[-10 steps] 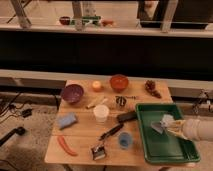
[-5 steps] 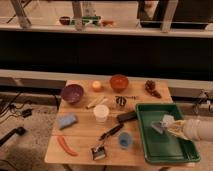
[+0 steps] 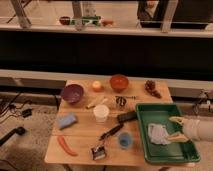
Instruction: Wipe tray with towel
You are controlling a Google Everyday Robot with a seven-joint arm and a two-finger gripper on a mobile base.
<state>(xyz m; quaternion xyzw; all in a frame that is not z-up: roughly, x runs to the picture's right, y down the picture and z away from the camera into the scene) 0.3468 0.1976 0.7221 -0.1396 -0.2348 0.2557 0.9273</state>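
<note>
Towel [image 3: 159, 133] on green tray [image 3: 186, 155], open pincer [image 3: 173, 129] beside it

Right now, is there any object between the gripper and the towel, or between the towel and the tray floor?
Nothing visible. The gripper is over the green tray, its open fingers right beside the towel, which lies on the tray floor.

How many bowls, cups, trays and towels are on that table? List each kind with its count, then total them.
Bowls: 2 (purple bowl, orange bowl)
Cups: 2 (white cup, blue cup)
Trays: 1 (green tray)
Towels: 1 (towel in the tray, at the gripper, which reaches in from the right)
Total: 6
</note>
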